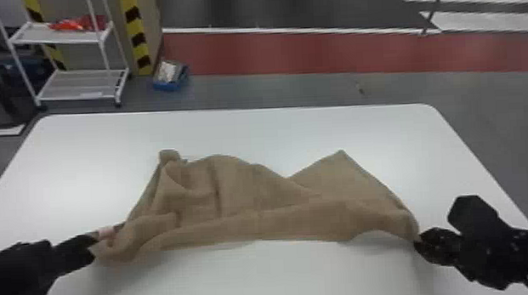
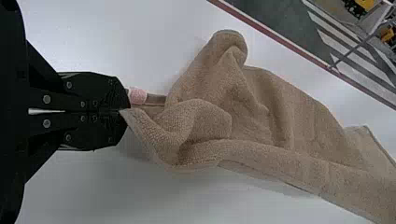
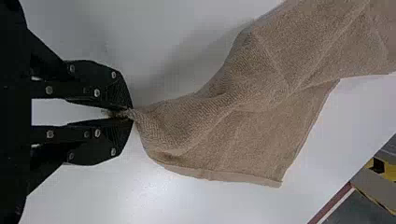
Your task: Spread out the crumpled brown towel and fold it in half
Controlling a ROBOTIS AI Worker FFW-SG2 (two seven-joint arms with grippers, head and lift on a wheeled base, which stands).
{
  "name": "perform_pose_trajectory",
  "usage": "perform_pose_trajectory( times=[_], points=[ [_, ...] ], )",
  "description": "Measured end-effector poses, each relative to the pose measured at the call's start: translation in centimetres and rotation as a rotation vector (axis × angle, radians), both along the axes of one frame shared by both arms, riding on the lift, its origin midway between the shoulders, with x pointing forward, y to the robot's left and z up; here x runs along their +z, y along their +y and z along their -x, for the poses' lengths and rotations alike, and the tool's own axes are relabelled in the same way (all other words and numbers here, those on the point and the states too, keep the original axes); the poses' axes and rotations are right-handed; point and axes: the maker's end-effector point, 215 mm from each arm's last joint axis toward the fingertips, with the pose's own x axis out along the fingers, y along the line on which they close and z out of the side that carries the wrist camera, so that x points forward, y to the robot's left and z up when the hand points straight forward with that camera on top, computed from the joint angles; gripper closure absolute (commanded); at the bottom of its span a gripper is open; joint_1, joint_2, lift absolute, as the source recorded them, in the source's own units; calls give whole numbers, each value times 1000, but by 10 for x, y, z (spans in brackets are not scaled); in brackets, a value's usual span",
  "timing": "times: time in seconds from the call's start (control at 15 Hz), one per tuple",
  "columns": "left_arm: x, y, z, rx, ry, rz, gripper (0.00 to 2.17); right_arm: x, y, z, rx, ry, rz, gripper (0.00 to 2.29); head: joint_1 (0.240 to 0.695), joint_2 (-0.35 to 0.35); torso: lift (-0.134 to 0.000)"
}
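Black flat-fingered left gripper (image 2: 125, 111), matching right gripper (image 3: 130, 114) pinch opposite ends of crumpled brown terry towel (image 1: 244, 197); uneven pull could loosen fingertip hold.

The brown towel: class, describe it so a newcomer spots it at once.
Start at the big white table. Across it stretches the brown towel, rumpled, one near end in the left gripper, the other in the right gripper. Its soft brown cloth sets it apart from the black grippers.

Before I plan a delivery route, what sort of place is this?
Probably a workshop or warehouse floor: beyond the white table are yellow-and-black hazard stripes, a red floor lane and white wheeled shelving.
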Motion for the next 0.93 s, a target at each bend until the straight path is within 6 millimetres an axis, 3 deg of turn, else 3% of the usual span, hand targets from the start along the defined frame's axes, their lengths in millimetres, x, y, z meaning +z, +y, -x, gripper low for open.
perform_pose_trajectory(
  times=[0.13,0.33,0.53,0.67,0.8,0.93],
  points=[
    [7,1,-2,-2,-14,-6,1423,22,-3,-5,0,-42,-27,1197,695,-95,-124],
    [41,7,-6,5,-57,-14,1423,80,-17,-10,-25,-138,-116,1197,695,-105,-124],
    [97,26,-10,46,-132,-22,1423,142,-49,-17,-97,-246,-210,1197,695,-119,-124],
    [148,46,-23,111,-213,-7,1423,180,-83,-31,-233,-332,-295,1197,695,-135,-124],
    [188,63,-39,181,-278,19,1420,196,-105,-42,-347,-364,-363,1197,695,-141,-124],
    [215,76,-59,275,-321,73,1420,192,-95,-53,-375,-328,-421,1197,695,-109,-124]
  ],
)
